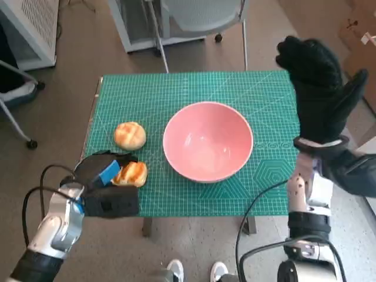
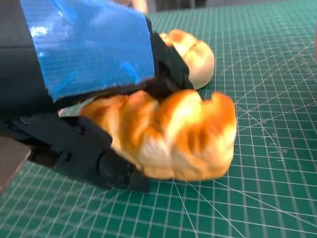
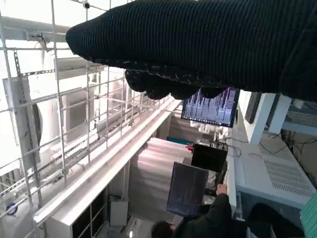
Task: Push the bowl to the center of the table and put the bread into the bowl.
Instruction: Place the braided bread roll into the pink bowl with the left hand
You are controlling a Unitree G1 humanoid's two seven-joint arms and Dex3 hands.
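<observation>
While the gloved right hand (image 1: pixel 317 88) is raised empty, fingers spread, beside the smooth round pink bowl (image 1: pixel 208 141), a glossy ridged bread roll (image 2: pixel 173 134) is gripped by the left hand (image 1: pixel 108 188).

We see a pink bowl (image 1: pixel 207 141), golden-brown bread (image 1: pixel 130 174) and a green gridded mat (image 1: pixel 176 94); blue tape bands our black left hand (image 1: pixel 108 191).

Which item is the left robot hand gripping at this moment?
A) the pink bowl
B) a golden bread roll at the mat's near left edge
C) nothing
B: the left robot hand closes around the bread roll, which rests on the mat; the pink bowl stands apart, empty.
</observation>
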